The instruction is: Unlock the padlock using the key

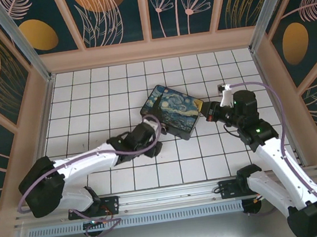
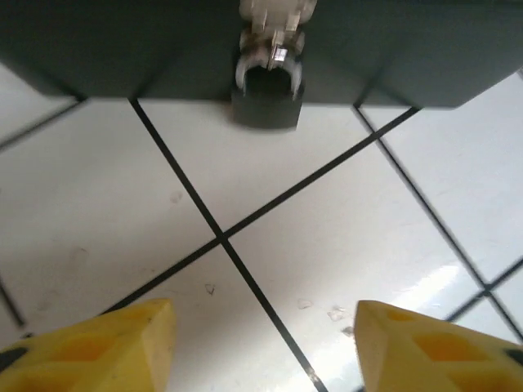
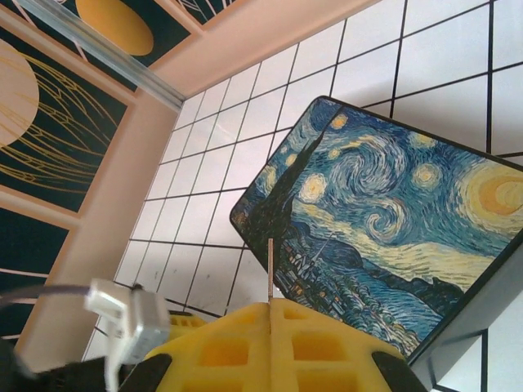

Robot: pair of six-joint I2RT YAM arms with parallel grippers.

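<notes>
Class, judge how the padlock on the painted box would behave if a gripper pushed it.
The padlock looks rigid: dark blocky body, metal shackle. It seems hooked to a hasp on the box, so it would probably pivot rather than slide away. Being small, it is likely light and would shift easily on the smooth tile.

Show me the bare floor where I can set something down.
Bare tiles run between the painted box and the back wall, and across to the left wall. Crowded: the left gripper facing the padlock, the right gripper with the key at the box's right side.
</notes>
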